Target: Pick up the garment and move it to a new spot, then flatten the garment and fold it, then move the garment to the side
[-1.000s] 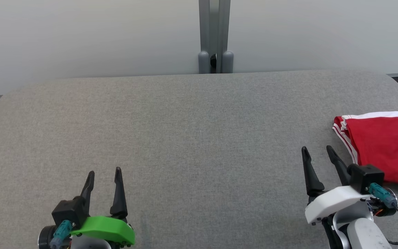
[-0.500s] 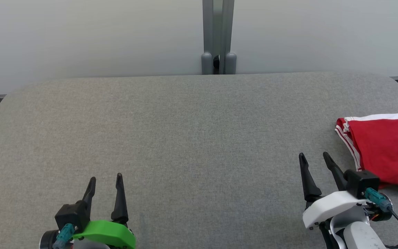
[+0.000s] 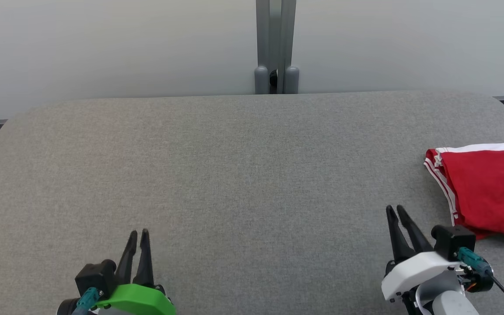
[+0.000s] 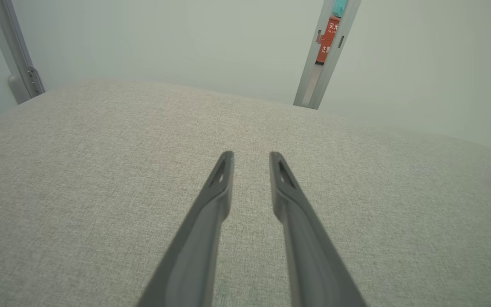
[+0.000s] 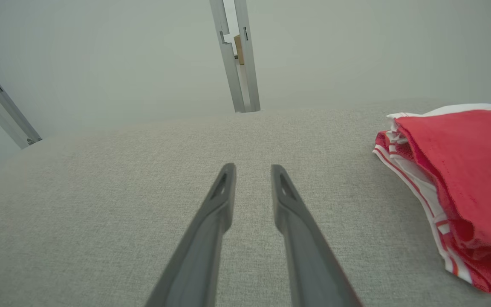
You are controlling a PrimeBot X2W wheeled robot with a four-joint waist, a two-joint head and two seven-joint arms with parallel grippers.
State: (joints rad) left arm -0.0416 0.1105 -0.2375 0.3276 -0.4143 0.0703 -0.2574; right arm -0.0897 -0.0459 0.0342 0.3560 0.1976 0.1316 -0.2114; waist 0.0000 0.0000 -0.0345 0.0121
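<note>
At the far right of the table (image 3: 252, 175) the garment (image 3: 488, 188) lies folded, red with white stripes along its left edge. The head view's border cuts off its right part, so I cannot tell how close it sits to the table's side. By my reading, the fold and the move aside are done.

My right gripper (image 3: 395, 208) sits low, just left of the garment and nearer to me, with its fingers a narrow gap apart and nothing between them. My left gripper (image 3: 139, 232) is well apart at the lower left, also narrow and empty, over bare table.

The worry is the right arm. Its wrist block (image 3: 452, 239) and plug (image 3: 470, 258) look close to the garment's near corner. I cannot tell whether they touch it. If I swing that wrist rightward, the plug could catch the corner and drag the layers open, or shove the stack toward the side and off. In the right wrist view the layers at the striped edge look loose, so a small nudge may undo them. I would pull straight back, away from it.
</note>
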